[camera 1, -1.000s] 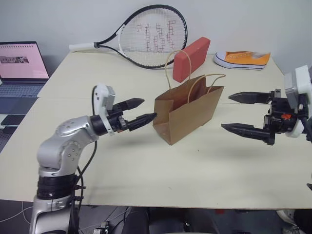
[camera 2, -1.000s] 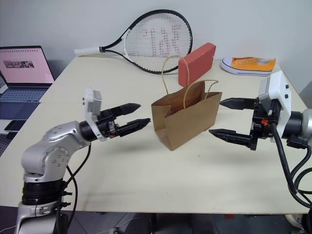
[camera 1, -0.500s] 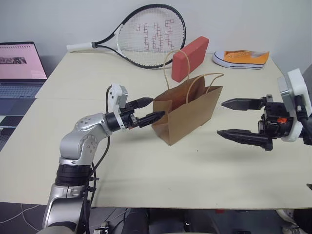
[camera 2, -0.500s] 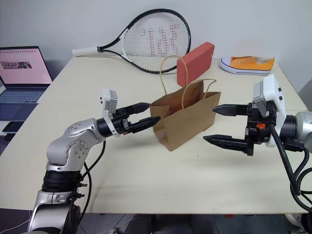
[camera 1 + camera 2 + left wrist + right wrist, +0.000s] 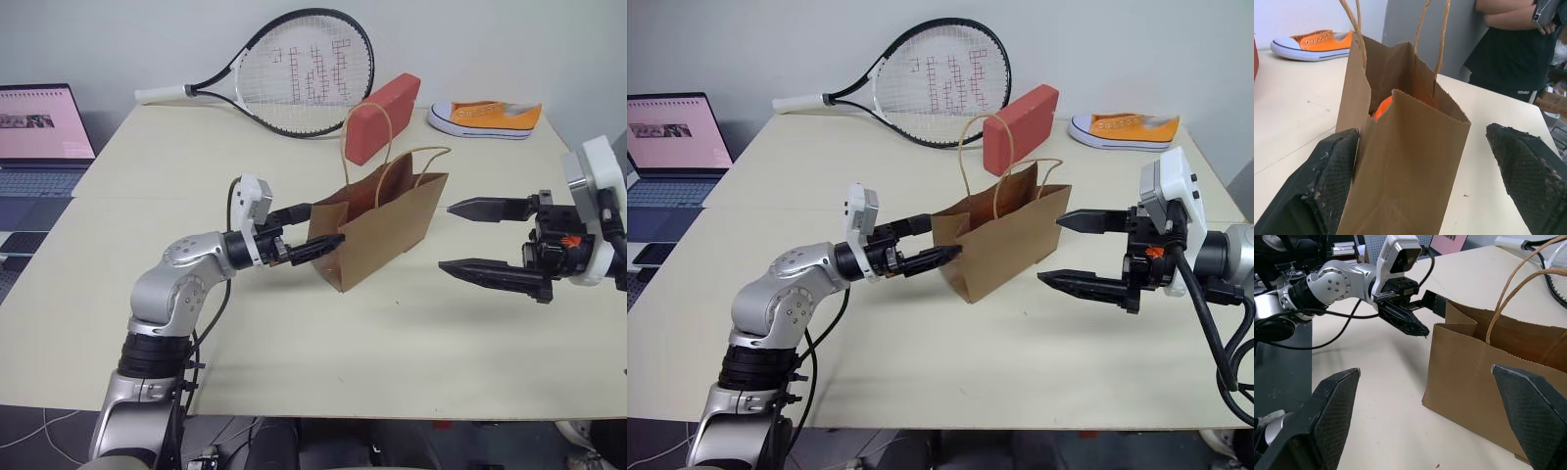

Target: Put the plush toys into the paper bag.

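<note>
One paper bag [image 5: 380, 227] with two loop handles stands on the worktop [image 5: 294, 343]. One orange plush toy [image 5: 1382, 107] shows inside it. There is one tennis racket [image 5: 294, 70], one red block [image 5: 382, 117], one orange sneaker [image 5: 485, 118], one laptop [image 5: 41, 137], and two robot hands, left hand [image 5: 318, 229] and right hand [image 5: 470, 237].

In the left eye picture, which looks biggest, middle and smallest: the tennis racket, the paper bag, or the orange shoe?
1. tennis racket
2. paper bag, nearer the camera, so that gap is unsure
3. orange shoe
</note>
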